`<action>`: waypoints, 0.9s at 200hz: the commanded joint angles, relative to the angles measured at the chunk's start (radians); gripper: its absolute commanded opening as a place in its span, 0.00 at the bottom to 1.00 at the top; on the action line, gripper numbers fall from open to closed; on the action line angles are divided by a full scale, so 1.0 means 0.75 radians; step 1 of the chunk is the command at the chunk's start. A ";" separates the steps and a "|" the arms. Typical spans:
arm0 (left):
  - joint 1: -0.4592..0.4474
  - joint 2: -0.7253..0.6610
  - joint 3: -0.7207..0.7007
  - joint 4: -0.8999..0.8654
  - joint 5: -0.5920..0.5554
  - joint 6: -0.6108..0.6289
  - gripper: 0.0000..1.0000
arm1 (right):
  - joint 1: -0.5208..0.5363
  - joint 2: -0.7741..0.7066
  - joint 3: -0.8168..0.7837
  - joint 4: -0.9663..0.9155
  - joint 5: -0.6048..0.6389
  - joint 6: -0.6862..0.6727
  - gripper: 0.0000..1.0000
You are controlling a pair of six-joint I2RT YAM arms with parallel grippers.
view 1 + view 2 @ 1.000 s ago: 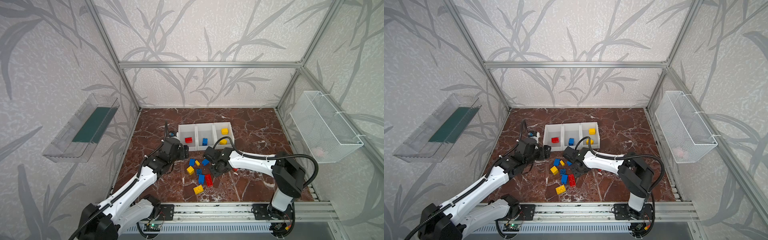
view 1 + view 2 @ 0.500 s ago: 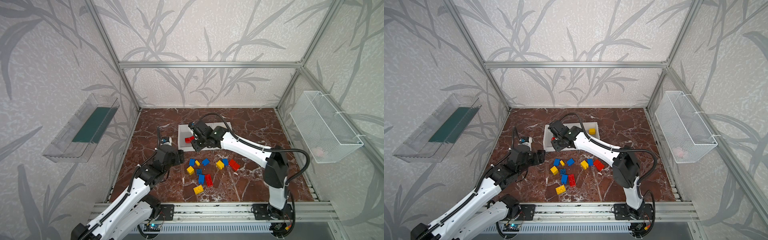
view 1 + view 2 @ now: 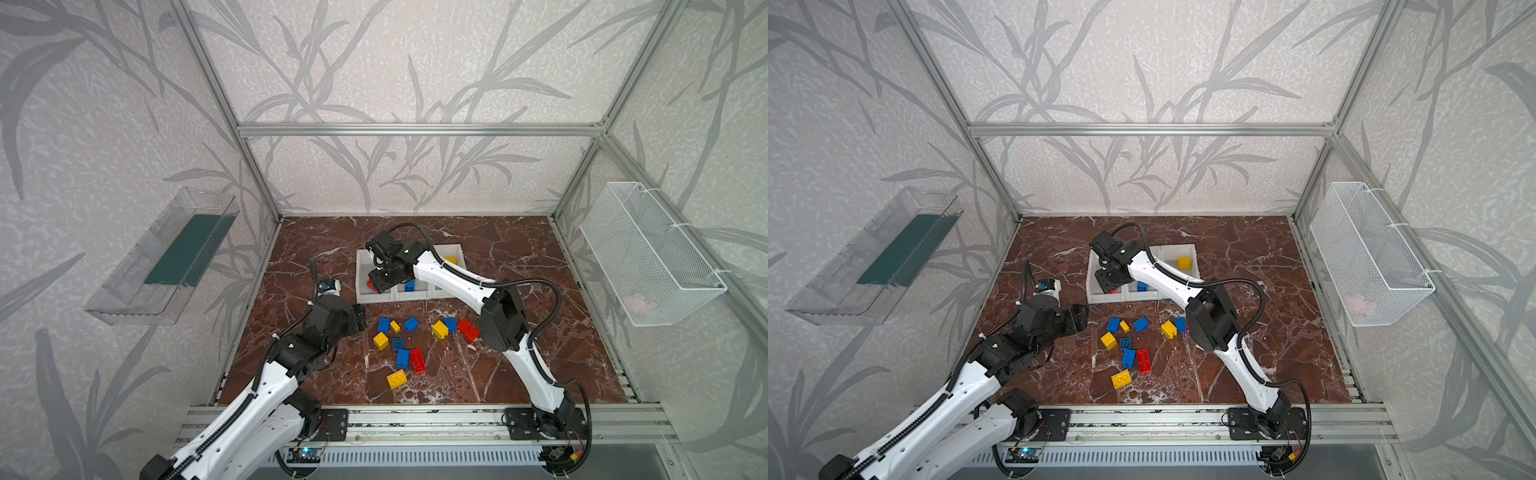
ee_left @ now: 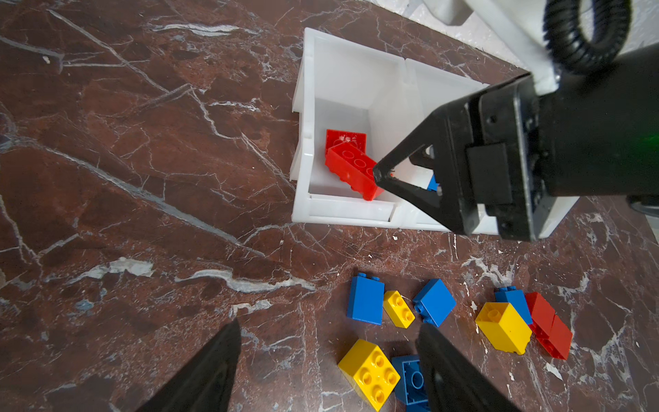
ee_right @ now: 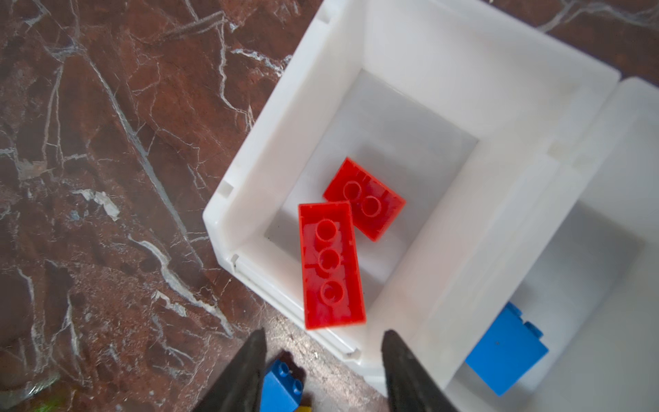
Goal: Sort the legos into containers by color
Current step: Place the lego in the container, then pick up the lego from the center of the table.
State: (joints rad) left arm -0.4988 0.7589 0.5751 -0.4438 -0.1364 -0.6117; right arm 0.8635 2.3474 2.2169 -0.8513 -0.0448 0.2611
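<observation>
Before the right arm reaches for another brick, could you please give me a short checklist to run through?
1. Right gripper empty, jaws apart: ok.
2. Long red brick inside the red compartment, leaning on the square red brick: ok.
3. Blue brick sits in the neighbouring compartment: ok.
4. Left gripper open and empty: ok.
5. Sorting finished: not ok; bricks lie loose on the table, among them a loose red brick.

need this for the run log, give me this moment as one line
right claw: open over bin | long red brick: loose in bin | left claw: open, empty, by pile
</observation>
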 commanded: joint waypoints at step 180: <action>-0.046 0.301 -0.083 0.158 0.418 -0.145 0.80 | -0.082 -1.072 -1.321 0.261 0.143 0.298 0.63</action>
State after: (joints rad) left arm -0.5140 0.9466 0.5354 -0.3679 0.1013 -0.6678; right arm 0.8074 1.6215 1.2995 -0.6937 0.0170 0.4088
